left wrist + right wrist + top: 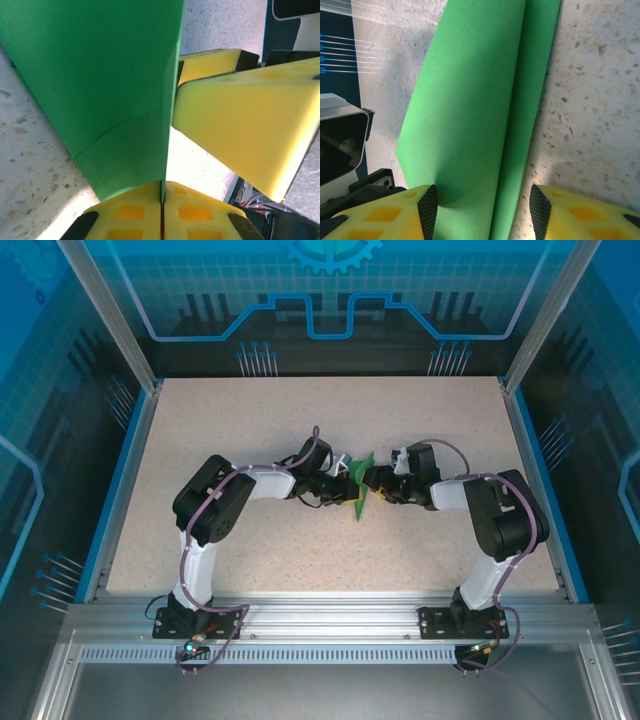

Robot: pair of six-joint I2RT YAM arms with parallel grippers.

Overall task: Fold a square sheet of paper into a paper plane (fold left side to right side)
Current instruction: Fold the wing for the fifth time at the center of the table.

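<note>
The green sheet of paper (360, 487) is folded into a narrow wedge and stands partly lifted off the table between both grippers. My left gripper (163, 200) is shut on the sheet's (100, 75) folded edge, its yellow fingers pressed together around it. My right gripper (484, 212) is open, and its two fingers straddle the sheet (475, 100). The black pad of its left finger (427, 210) touches and dents the paper, while the other finger (540, 210) stands apart over the table. In the top view the left gripper (345, 483) and right gripper (378, 483) face each other across the sheet.
The speckled beige tabletop (250, 430) is bordered by a blue rim and metal posts (130, 430). In the left wrist view the right gripper's yellow fingers (240, 125) hang close to the paper's edge.
</note>
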